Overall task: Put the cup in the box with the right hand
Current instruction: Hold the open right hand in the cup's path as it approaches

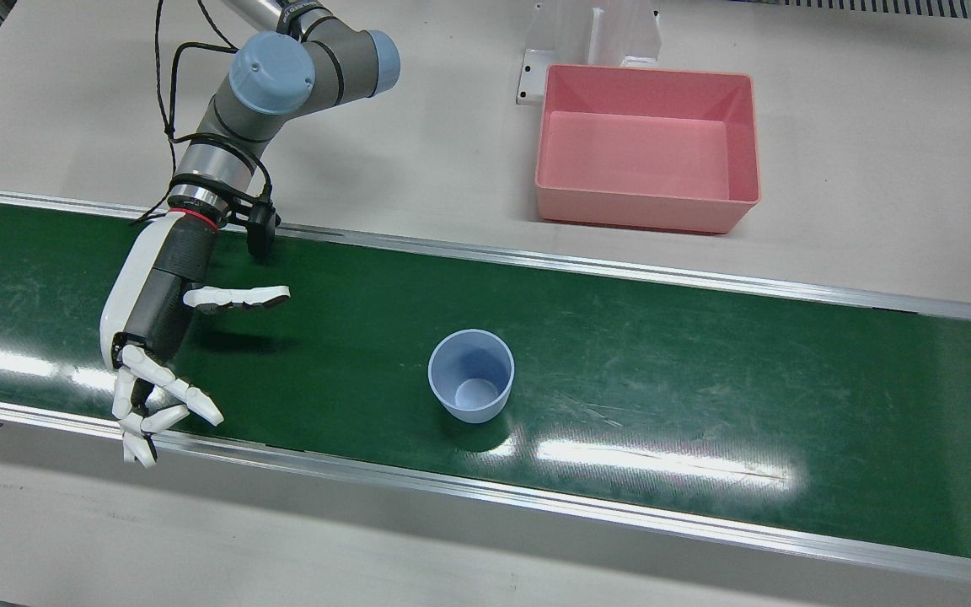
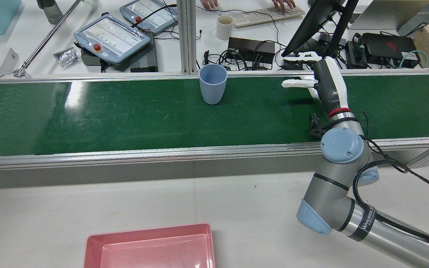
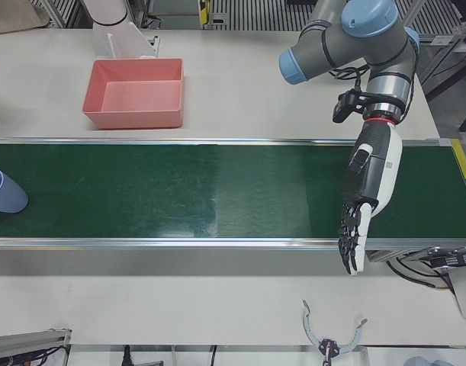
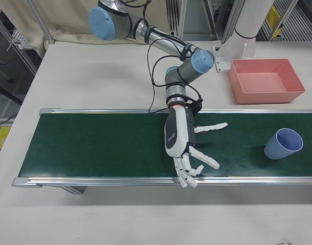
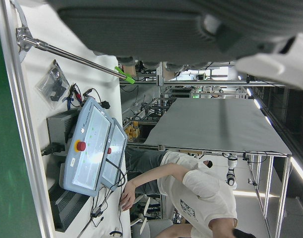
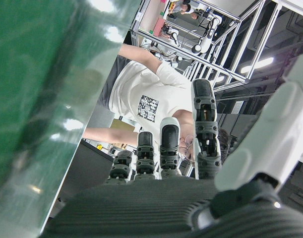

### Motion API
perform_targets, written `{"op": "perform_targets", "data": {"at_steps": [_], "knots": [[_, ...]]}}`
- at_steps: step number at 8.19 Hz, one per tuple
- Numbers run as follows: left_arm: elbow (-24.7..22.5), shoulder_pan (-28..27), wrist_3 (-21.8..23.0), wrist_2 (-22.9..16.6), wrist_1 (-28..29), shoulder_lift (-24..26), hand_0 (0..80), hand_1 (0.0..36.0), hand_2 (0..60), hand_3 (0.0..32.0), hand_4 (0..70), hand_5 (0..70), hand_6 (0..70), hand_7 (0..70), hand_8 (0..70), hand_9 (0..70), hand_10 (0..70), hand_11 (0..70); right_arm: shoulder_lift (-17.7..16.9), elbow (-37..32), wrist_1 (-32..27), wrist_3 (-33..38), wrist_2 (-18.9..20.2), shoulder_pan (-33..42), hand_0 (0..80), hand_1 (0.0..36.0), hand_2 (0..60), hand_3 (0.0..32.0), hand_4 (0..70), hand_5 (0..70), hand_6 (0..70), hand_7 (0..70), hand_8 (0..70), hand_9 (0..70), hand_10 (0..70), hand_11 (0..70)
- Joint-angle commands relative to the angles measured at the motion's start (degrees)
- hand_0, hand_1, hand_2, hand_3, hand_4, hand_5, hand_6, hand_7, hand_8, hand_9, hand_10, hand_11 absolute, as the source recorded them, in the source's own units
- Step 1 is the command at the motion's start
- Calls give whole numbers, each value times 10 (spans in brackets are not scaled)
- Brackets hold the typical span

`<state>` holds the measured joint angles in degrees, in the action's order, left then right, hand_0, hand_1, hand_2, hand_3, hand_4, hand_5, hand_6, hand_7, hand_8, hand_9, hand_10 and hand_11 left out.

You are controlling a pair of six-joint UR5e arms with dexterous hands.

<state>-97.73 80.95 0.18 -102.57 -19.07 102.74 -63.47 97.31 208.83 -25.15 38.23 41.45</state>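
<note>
White-and-black robot hand (image 1: 152,337), grey arm (image 1: 283,80)

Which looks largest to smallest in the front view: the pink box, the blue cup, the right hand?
1. pink box
2. right hand, which stands above the belt and nearer the camera, so it looks bigger than it is
3. blue cup

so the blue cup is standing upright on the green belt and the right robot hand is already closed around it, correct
Not quite. The blue cup does stand upright on the green belt, but the right robot hand is not closed around it: the front view shows it open, fingers spread, hovering well to the side of the cup with bare belt between them.
</note>
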Motion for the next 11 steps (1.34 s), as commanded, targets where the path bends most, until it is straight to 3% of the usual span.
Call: {"op": "perform_targets", "data": {"at_steps": [1, 3, 11], "knots": [[0, 1, 0, 0, 0, 0, 0, 0, 0, 0, 0, 0, 0, 0, 0, 0, 0, 0, 2, 5, 0, -3, 1, -1, 451, 11, 0, 0, 410, 16, 142, 660, 94, 249, 74, 108], [0, 0, 0, 0, 0, 0, 0, 0, 0, 0, 0, 0, 0, 0, 0, 0, 0, 0, 5, 4, 0, -3, 2, -3, 453, 14, 0, 0, 392, 16, 140, 652, 92, 246, 69, 102], [0, 0, 0, 0, 0, 0, 0, 0, 0, 0, 0, 0, 0, 0, 0, 0, 0, 0, 7, -4, 0, -6, 1, -18, 456, 11, 0, 0, 432, 16, 144, 668, 97, 254, 74, 108]]}}
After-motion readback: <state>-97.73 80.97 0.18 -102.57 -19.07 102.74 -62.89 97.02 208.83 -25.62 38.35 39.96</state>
